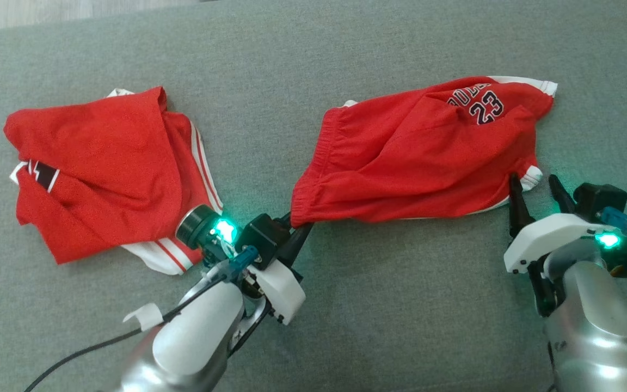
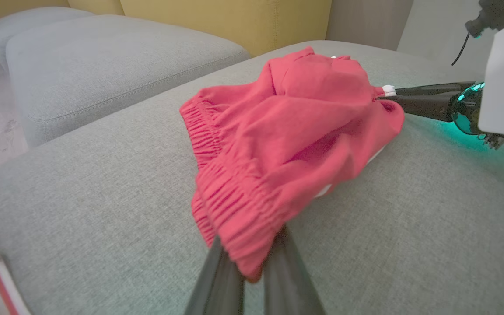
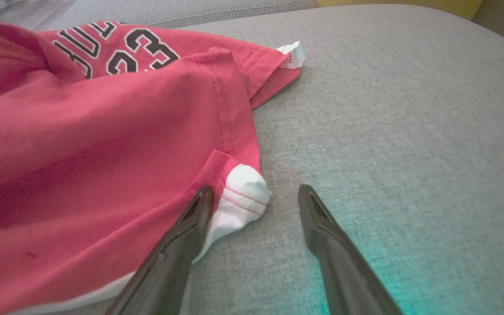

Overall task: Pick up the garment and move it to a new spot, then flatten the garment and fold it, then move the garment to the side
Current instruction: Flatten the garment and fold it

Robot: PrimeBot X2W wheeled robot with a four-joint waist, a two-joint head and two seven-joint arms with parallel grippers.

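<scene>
Red white-trimmed jersey shorts (image 1: 411,158) pinched by left end effector (image 1: 300,227), right end effector (image 1: 534,188) spread (flattening, folding judged pending).

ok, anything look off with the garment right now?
The shorts lie bunched and creased, not flat. Left gripper pinches the waistband corner; right gripper is open at the white hem, gripping nothing. A second red garment lies crumpled nearby.

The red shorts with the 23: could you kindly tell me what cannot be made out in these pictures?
- The lettering above the 23 on the red shorts: head view, a fold covers part of it.
- Tips of the left gripper: left wrist view, blurred and wrapped by the waistband.
- The second red garment: crumpled, its kind unclear; cut off by the left wrist view's corner.
</scene>
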